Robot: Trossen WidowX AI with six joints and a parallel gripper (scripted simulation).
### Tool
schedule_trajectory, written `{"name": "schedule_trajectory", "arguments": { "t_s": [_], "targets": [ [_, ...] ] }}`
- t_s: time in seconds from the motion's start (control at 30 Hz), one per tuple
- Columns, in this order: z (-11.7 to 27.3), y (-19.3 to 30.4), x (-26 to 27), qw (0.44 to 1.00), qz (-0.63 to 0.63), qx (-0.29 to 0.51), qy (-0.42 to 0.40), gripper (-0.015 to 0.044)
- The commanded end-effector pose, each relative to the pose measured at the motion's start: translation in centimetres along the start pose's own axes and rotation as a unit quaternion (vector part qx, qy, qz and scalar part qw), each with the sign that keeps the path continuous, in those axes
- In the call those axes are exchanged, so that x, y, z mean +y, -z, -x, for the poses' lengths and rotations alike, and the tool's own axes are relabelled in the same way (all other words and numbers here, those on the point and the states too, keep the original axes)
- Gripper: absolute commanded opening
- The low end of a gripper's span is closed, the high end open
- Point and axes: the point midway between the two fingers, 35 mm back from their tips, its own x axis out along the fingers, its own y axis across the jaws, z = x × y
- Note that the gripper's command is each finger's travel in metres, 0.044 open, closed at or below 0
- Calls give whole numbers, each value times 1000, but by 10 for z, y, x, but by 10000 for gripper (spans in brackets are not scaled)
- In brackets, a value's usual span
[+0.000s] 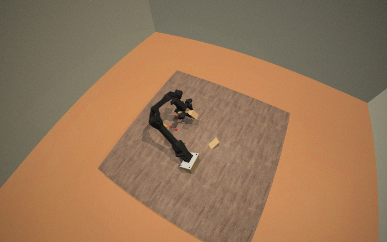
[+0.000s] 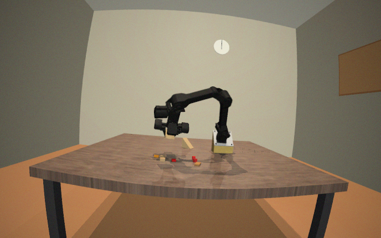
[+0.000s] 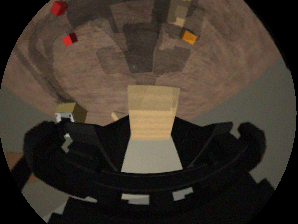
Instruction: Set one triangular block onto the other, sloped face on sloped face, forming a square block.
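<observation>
My gripper (image 1: 191, 112) (image 3: 150, 116) is shut on one tan triangular block (image 1: 193, 114) (image 2: 170, 136) (image 3: 153, 107), with a finger on each side of it. The held block is up off the table. In the exterior view the gripper body hides its upper part and the fingertips. The other tan triangular block (image 1: 214, 143) (image 2: 187, 143) rests on the table with its sloped face showing, apart from the gripper, between it and the robot base in the top view. Only a sliver of that block (image 3: 115, 116) shows in the wrist view, left of the held block.
Small red pieces (image 1: 170, 126) (image 2: 194, 159) (image 3: 70, 39), orange pieces (image 1: 165, 125) (image 2: 156, 156) (image 3: 189, 37) and a small tan piece (image 2: 162, 159) (image 3: 178, 15) lie below and near the arm. The robot base (image 1: 189, 161) (image 2: 222, 148) (image 3: 71, 113) stands on the table (image 1: 237, 186) (image 2: 97, 177).
</observation>
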Motion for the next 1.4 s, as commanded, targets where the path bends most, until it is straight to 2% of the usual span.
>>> {"name": "schedule_trajectory", "arguments": {
  "t_s": [0.0,0.33,0.67,1.0,1.37],
  "targets": [
    [-3,2,2,998,-63,-17,-15,0],
    [-9,5,4,972,-223,-57,-52,0],
    [-13,7,6,918,-374,-90,-97,0],
    [-14,9,6,838,-512,-114,-147,0],
    [-14,12,5,723,-646,-129,-207,0]
  ]
}}
